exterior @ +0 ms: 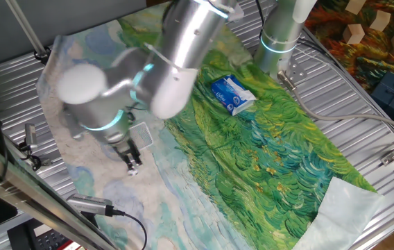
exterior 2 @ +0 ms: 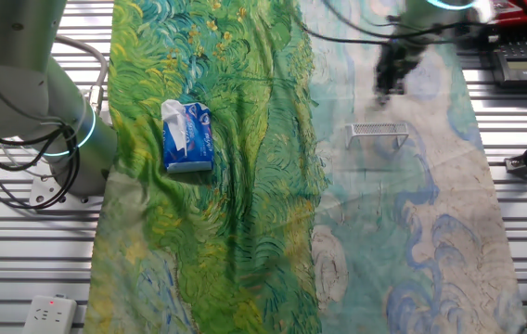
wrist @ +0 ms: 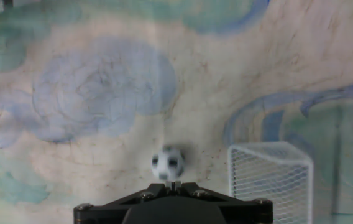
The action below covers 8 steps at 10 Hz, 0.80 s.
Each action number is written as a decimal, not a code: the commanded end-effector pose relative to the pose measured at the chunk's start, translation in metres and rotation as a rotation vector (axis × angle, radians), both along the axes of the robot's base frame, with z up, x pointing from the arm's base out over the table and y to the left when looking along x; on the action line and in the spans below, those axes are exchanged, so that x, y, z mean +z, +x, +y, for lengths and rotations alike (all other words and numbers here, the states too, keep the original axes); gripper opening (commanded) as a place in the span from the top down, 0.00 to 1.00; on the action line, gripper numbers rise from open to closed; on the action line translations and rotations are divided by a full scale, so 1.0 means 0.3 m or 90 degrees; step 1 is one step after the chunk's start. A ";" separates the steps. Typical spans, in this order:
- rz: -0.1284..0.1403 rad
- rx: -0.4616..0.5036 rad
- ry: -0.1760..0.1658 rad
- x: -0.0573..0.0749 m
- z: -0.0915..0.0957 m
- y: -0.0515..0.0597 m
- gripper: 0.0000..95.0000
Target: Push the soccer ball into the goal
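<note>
A silver robot arm leans low over a table draped with a painted cloth (exterior 2: 245, 186), green swirls on one half and pale blue and cream on the other. In the hand view, the soccer ball (wrist: 168, 164) sits low in the centre of the frame, a tiny white ball with black patches, slightly blurred. It rests on the pale cloth just above the dark fingertips of the gripper (wrist: 173, 185), which meet at a narrow point right beside the ball; the jaws look pressed together with nothing held between them. Whether the tip actually touches the ball I cannot tell.

The goal (wrist: 270, 177) stands at the lower right of that same view, a small box of white mesh netting, near the ball but clearly apart from it, off to the side. The ball is outside the net.

In the other fixed view, the goal (exterior 2: 378, 133) shows as a small pale frame in the upper right part of the picture, with the gripper (exterior 2: 389, 88) just above it. The ball is too small to make out there. A blue-and-white packet (exterior 2: 186, 137) lies on the green half, well apart from the action.

By my reading, the task is barely under way: the tip is beside the ball, but a sideways push toward the net is left to do.
</note>
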State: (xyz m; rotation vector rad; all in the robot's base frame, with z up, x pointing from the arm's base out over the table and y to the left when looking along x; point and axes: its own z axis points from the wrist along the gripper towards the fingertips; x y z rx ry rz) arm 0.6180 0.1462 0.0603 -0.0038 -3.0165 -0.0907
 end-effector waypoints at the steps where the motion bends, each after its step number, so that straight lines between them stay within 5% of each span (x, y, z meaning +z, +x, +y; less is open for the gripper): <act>1: 0.030 -0.003 -0.001 0.023 0.009 -0.037 1.00; 5: 0.022 -0.009 0.005 -0.032 0.028 -0.118 1.00; 8: -0.018 -0.015 0.019 -0.112 0.025 -0.122 1.00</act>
